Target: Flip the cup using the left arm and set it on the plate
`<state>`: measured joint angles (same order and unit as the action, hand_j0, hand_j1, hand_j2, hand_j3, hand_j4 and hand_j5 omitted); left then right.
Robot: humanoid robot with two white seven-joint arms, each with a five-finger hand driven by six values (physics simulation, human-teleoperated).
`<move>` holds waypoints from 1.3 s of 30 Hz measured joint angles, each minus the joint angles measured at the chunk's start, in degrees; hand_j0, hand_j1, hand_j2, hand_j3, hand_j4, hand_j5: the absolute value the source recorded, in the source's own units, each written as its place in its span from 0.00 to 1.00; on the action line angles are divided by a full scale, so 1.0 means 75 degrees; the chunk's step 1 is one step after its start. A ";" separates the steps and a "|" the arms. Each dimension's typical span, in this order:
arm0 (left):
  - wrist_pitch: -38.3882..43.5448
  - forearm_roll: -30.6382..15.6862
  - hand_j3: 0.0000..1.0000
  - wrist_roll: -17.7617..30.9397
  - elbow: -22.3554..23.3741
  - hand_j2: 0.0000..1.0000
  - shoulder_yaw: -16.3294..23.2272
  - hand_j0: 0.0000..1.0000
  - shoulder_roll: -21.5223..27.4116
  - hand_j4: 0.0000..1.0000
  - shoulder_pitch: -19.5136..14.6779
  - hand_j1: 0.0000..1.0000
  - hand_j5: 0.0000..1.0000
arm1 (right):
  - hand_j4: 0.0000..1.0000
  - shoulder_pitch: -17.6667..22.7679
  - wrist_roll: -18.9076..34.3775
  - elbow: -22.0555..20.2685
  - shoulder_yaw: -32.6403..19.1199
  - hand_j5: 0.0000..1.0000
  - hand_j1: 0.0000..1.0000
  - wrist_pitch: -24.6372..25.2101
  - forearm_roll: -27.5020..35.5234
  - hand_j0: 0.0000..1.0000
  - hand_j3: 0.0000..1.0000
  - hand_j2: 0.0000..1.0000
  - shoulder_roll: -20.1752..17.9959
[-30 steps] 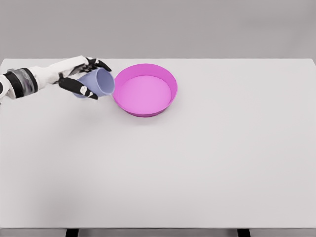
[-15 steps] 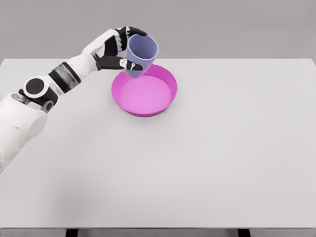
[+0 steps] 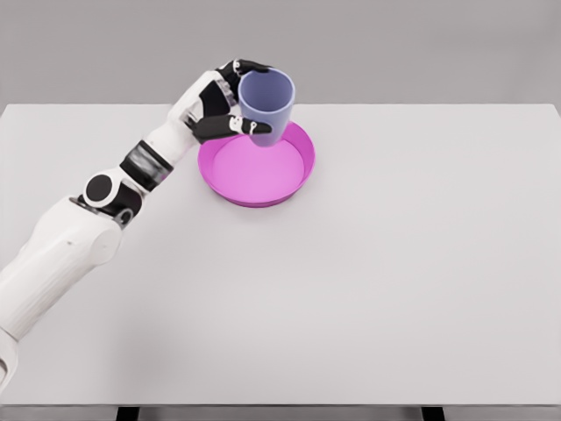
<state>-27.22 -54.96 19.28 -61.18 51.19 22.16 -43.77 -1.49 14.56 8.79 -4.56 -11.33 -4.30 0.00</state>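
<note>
A lavender cup is held upright, mouth up, in the air above the far part of the magenta plate. My left hand is shut on the cup, with black fingers wrapped around its left side and a thumb under its lower wall. The left arm reaches in from the lower left across the table. The cup's base hangs just above the plate's rim, and I cannot tell if they touch.
The white table stretches wide to the right and toward the front edge. A grey wall stands behind the table's far edge.
The left hand has carried the cup up from the table left of the plate and turned it from lying sideways to upright. It has since shifted slightly right over the plate.
</note>
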 measured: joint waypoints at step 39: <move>0.0231 -0.0174 0.62 -0.0180 0.1024 0.62 0.0602 0.62 -0.0282 0.62 0.0000 0.62 0.62 | 1.00 0.0000 0.0001 0.0000 0.0000 1.00 1.00 0.0000 -0.0002 1.00 1.00 1.00 0.0000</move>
<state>-25.49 -56.27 17.93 -53.50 55.70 20.05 -43.77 -1.49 14.57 8.79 -4.56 -11.33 -4.32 0.00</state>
